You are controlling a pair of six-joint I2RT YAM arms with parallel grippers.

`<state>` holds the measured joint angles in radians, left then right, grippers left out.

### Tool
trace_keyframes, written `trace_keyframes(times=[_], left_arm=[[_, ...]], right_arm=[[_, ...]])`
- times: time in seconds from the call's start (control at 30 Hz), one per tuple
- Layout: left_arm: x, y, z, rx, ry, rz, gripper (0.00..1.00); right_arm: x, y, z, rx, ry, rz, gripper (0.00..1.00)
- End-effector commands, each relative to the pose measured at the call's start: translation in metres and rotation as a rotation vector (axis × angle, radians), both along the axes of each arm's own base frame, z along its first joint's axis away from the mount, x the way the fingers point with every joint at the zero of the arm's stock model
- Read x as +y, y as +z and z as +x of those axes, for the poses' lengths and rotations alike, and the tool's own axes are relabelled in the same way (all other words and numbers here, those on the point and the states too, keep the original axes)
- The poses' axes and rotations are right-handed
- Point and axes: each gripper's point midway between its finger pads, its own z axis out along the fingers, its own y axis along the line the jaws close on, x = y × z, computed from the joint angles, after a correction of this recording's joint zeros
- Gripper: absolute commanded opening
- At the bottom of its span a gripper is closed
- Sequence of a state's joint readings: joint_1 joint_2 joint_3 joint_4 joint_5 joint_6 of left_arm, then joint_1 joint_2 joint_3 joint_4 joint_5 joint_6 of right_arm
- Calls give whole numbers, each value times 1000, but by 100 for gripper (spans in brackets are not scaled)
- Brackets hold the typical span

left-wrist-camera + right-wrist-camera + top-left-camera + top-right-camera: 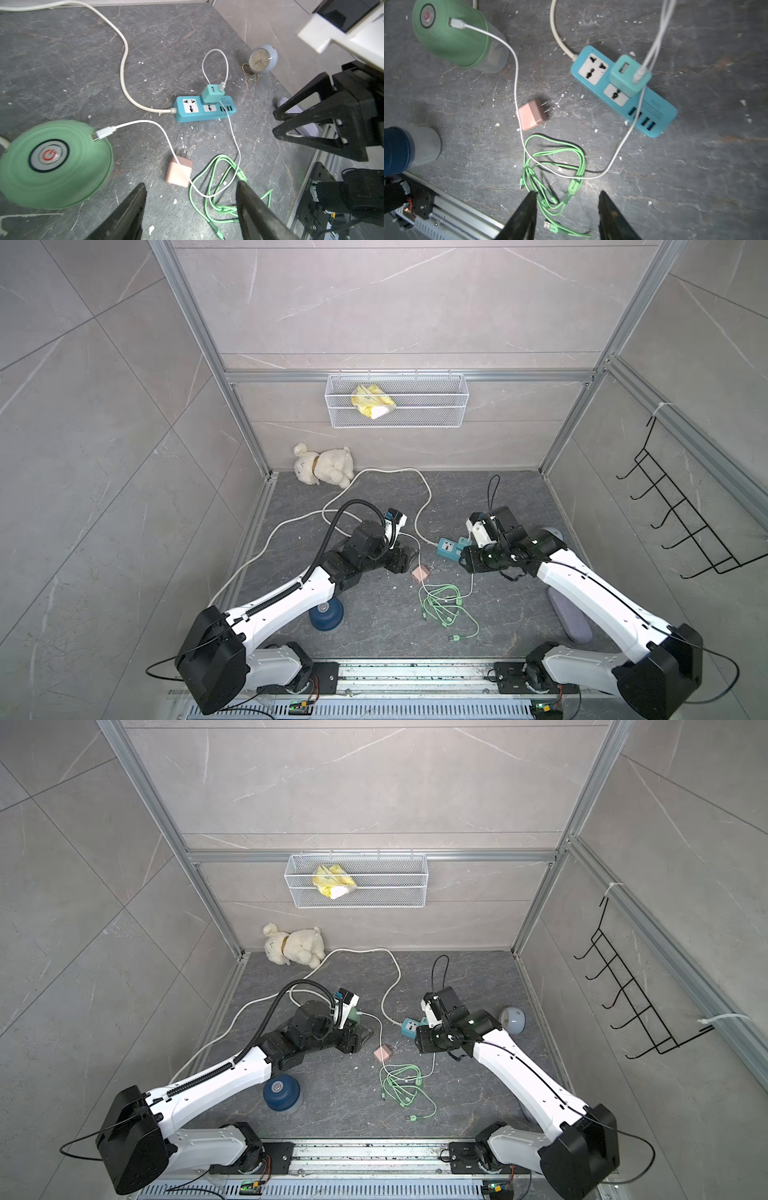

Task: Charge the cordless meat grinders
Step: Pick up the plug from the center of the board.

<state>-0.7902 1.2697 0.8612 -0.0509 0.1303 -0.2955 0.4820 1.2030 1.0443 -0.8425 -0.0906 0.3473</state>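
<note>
**On the dark grey stone surface [374,632]: one grinder wired, one waiting**

Left of centre in a top view, the pale mint green dome-shaped plastic grinder [353,1016] peeks from under our left wrist. A thin white cable [166,141] is plugged into its side and runs to the teal cube charger [211,94], which is seated in the teal power strip [187,113]. The dark navy blue dome-shaped grinder [280,1092] stands lower left of centre, close against our left forearm, with no lead in it.

Our left gripper [190,185] and right gripper [567,192] both hang with fingers apart and empty. The right one is over the loose green cable bundle [556,166].

We judge the navy unit is next. We should grip the pink cube charger [531,117] by its flat sides, keeping the prongs clear. The white cable lies across or just beside it, and a snag could tug the green grinder's plug out. Bracing the strip with the other arm should help the prongs seat.
</note>
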Motion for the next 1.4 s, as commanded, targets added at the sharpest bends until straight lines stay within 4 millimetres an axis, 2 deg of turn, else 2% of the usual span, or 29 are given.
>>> trace_keyframes(times=[0.0,0.17,0.23,0.33,0.4,0.47,0.53,0.63,0.77,0.9,1.37], left_arm=[[-20,6,-6,-33,-26,-48,69],[-25,-31,-21,84,76,6,70],[-15,-52,-27,162,152,57,69],[12,-87,-37,255,267,198,66],[29,-105,-41,281,306,283,66],[35,-115,-43,270,290,347,66],[32,-120,-40,224,232,397,66],[12,-118,-33,142,95,425,67],[-4,-126,-22,152,-8,397,69],[-19,-130,-20,121,-102,397,72],[-40,-145,4,106,-129,424,74]], right_arm=[[-32,-15,-11,39,-172,-61,51],[-54,-11,-15,-3,-271,-99,51],[-57,-8,-14,-15,-280,-99,51],[-56,-5,-13,-29,-280,-88,51],[-54,-4,-11,-38,-276,-77,51],[-51,-4,-8,-39,-268,-67,51],[-48,-4,-7,-39,-257,-60,51],[-47,-4,-7,-42,-251,-55,50],[-52,2,-10,-63,-255,-62,50],[-57,6,-14,-77,-260,-75,50],[-59,11,-14,-90,-262,-70,50]])
